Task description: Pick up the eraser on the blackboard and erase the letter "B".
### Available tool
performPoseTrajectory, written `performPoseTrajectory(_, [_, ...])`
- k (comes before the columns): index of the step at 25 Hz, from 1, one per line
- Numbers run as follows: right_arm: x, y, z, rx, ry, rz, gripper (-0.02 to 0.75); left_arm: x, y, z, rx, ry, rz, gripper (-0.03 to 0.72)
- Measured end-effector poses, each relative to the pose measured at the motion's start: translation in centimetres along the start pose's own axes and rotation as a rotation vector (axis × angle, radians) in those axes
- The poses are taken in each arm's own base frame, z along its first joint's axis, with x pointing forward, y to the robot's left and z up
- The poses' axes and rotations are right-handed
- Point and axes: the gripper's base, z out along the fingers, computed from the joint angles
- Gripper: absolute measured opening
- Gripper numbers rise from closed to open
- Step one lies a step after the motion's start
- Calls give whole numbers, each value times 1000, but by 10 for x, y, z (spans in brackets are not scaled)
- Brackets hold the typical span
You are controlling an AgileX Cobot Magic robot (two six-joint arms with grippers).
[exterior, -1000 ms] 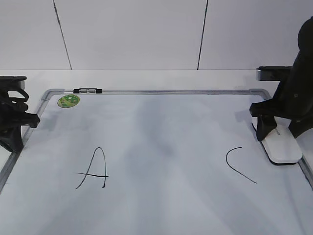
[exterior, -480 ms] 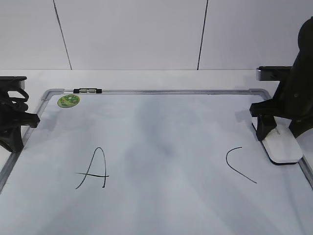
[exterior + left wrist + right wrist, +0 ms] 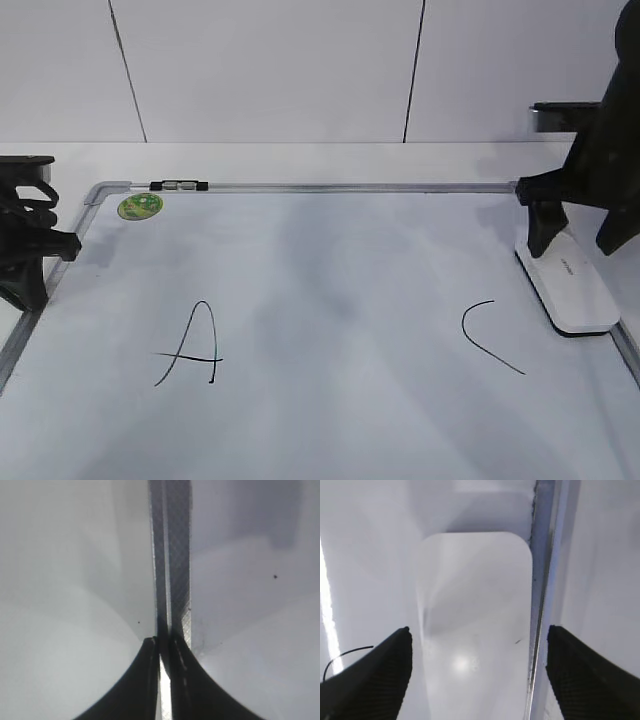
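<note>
While our right gripper (image 3: pixel 477 665) hangs with jaws spread wide and empty, we see the eraser (image 3: pixel 566 286) flat on the blackboard (image 3: pixel 330 186) right beneath it, between the two fingers and clear of both, its long edge just beside the board's frame. We see "A" (image 3: pixel 192 346) and "C" (image 3: pixel 487 335) inward of it, no letter "B". Our left gripper (image 3: pixel 161 680) sits over the opposite frame edge, fingers pressed together, holding nothing
</note>
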Motion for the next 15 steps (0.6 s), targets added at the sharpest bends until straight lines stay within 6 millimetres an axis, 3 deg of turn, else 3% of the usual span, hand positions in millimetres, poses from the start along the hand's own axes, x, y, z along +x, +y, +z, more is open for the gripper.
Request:
performPoseTrajectory(8, [-21,2,-47,-22,-80,10,605,-1,0,0,0,-6,2,34])
performPoseTrajectory(15, [-22,10,-53,-122,-87,41,559,-1,1,0,-11,-6,35,240])
